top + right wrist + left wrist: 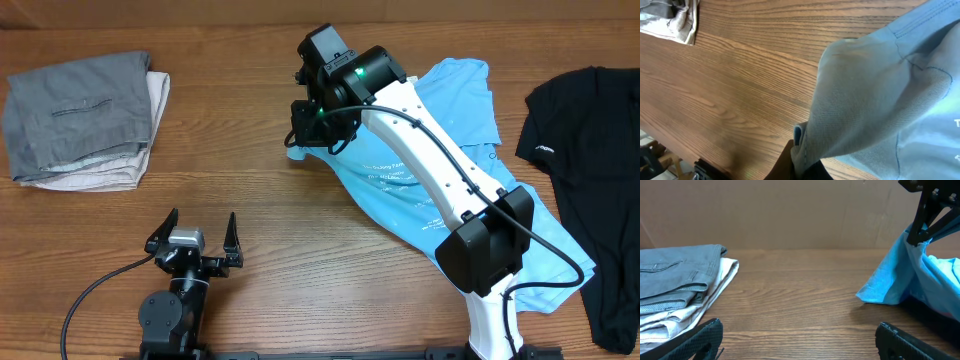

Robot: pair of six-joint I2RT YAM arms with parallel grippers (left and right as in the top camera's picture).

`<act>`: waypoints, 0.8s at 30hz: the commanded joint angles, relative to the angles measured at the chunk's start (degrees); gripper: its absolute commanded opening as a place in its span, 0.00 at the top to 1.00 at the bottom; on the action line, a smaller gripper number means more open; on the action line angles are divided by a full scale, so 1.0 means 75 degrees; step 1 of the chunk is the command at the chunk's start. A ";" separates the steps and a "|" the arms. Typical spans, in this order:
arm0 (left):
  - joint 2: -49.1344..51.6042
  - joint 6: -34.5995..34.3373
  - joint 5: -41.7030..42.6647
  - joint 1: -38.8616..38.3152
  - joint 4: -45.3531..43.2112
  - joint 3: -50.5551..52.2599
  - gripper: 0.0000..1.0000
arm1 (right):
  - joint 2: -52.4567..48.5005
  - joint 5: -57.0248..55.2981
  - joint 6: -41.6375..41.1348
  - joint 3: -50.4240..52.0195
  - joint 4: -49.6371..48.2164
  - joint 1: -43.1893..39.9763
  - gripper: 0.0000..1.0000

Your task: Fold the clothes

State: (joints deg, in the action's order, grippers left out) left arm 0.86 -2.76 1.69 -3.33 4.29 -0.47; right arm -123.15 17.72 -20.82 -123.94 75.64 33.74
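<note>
The light blue T-shirt lies spread at the centre right of the table, small white printed text facing up. My right gripper is shut on the shirt's left edge and holds it lifted off the table. The right wrist view shows the cloth pinched between the fingers and hanging. In the left wrist view the raised blue cloth hangs at the right. My left gripper is open and empty near the table's front left, with only bare wood between its fingers.
A stack of folded grey and pale clothes sits at the back left; it also shows in the left wrist view. A black garment lies at the right edge. Bare wood lies between the two arms.
</note>
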 commanded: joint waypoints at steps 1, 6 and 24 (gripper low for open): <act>-0.0082 0.0149 0.0087 0.0041 -0.0003 0.0026 0.00 | 0.0204 -0.0017 -0.0026 0.0023 -0.0050 -0.0006 0.96; -0.0082 0.0256 -0.0076 0.0041 -0.0280 0.0026 0.00 | 0.0204 -0.0015 -0.0026 0.0023 -0.0044 -0.0009 0.96; 0.3748 0.0723 0.1623 0.0038 0.4095 -0.5557 0.00 | 0.0204 -0.0015 -0.0029 0.0023 -0.0055 -0.0044 0.96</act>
State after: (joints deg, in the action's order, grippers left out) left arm 19.84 -0.62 12.36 -3.33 31.62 -33.21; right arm -123.15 17.58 -20.97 -123.94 75.66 33.74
